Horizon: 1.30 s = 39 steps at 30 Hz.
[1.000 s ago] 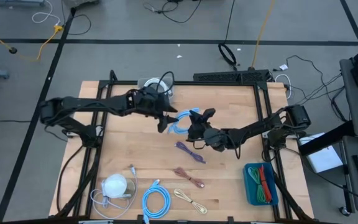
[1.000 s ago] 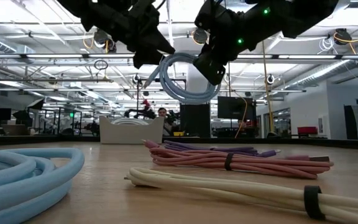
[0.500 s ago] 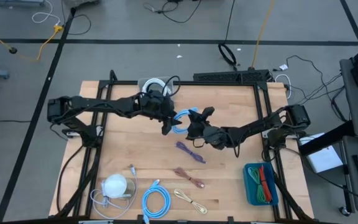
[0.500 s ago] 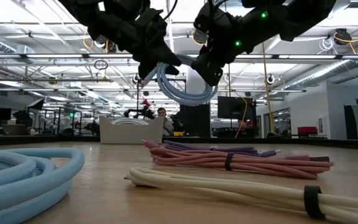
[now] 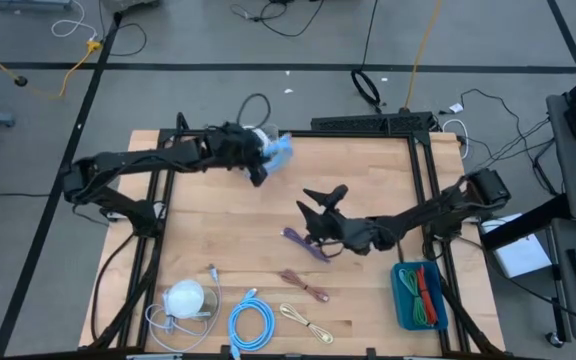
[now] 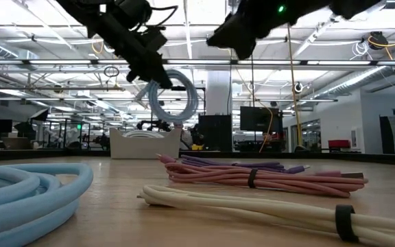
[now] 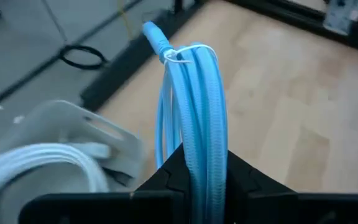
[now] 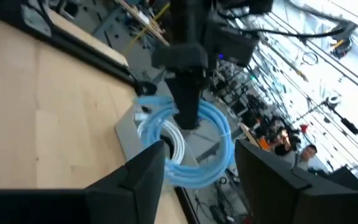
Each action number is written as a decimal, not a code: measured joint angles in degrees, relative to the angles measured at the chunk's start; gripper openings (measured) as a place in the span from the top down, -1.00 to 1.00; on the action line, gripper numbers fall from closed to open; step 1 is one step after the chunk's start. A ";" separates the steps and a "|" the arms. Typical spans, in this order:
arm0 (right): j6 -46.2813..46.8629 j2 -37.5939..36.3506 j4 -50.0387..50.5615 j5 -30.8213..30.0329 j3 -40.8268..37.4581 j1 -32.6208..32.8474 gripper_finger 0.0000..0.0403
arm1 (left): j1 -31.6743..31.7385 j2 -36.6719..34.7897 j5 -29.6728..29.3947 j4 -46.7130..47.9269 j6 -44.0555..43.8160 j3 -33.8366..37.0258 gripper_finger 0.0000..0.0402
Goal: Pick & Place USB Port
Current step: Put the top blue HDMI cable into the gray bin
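A light blue coiled USB cable [image 5: 280, 150] hangs in the air near the table's far edge, with my left gripper [image 5: 262, 162] shut on it. The left wrist view shows the coil [image 7: 194, 106] bound by a white tie [image 7: 180, 55], with a plug [image 7: 154, 34] sticking out past it. A white bin [image 7: 73, 134] holding white cable stands right beside it. My right gripper [image 5: 325, 194] stands open over the table's middle, apart from the coil, with nothing between its fingers. My left gripper pinches several bundled strands of the coil [image 7: 196, 163] between its two fingers, on the side opposite the tie. The fingers slant down from the table's left and lie across the strands. The coil [image 6: 173, 96] hangs below the fingers, clear of the table.
Purple [image 5: 304, 244], maroon [image 5: 303, 285] and cream [image 5: 308, 322] cable bundles and another blue coil [image 5: 251, 322] lie on the near half of the table. A white object with cable [image 5: 183, 298] sits near left. A blue bin [image 5: 418, 295] with red and green cables stands near right.
My left gripper has shut on the blue coil, and my right gripper has opened and let it go. The left gripper has carried the coil toward the table's far edge and the white bin. The right gripper has drawn back a little toward the near edge.
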State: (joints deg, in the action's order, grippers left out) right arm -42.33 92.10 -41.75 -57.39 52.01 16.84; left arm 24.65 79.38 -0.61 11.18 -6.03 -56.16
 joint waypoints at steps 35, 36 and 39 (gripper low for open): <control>0.06 -4.49 0.84 -3.14 -1.38 3.81 0.16 | 37.06 -2.58 58.88 -23.27 9.15 17.16 0.79; 0.08 -4.49 0.81 -2.50 -1.38 3.81 0.16 | 37.04 -2.57 58.93 -23.46 10.09 17.17 0.79; 0.09 -4.49 0.80 -2.36 -1.38 3.81 0.16 | 37.05 -2.48 57.88 -23.61 11.38 17.09 0.79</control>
State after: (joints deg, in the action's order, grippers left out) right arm -42.24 87.61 -40.95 -59.75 50.63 20.64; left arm 61.70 76.90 57.27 -12.43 5.35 -39.07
